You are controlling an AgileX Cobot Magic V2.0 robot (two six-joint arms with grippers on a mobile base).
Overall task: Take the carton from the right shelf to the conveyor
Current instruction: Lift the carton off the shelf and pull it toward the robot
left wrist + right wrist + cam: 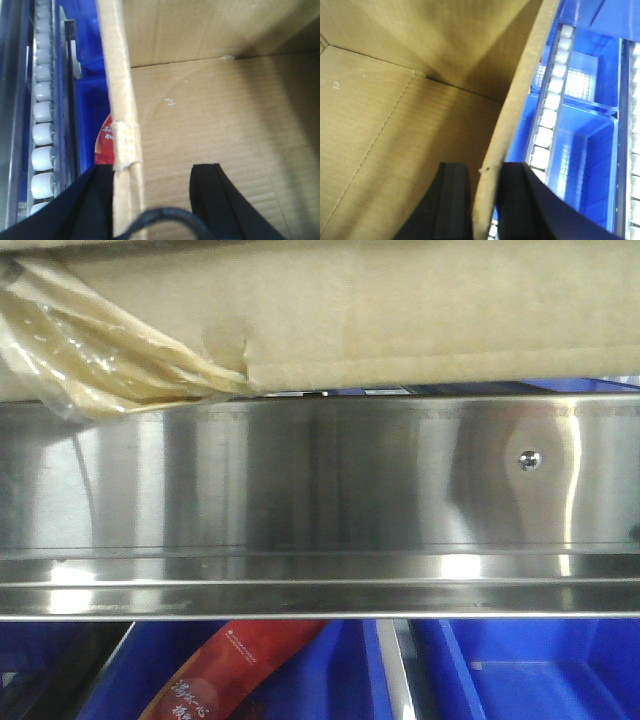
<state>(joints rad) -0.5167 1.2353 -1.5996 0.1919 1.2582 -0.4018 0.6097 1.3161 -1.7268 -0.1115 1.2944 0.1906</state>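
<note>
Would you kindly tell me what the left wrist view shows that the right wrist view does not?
Only the left wrist view: the left gripper open astride a wall of the carton, a tape strip on that wall's edge, a red packet outside it, and a black cable. Only the right wrist view: the right gripper closed on a carton wall, and a flap seam in the floor. Both: the carton's bare inside, with white rollers and blue bins beside it.

Matt corrugated cardboard carton (225, 125)
</note>
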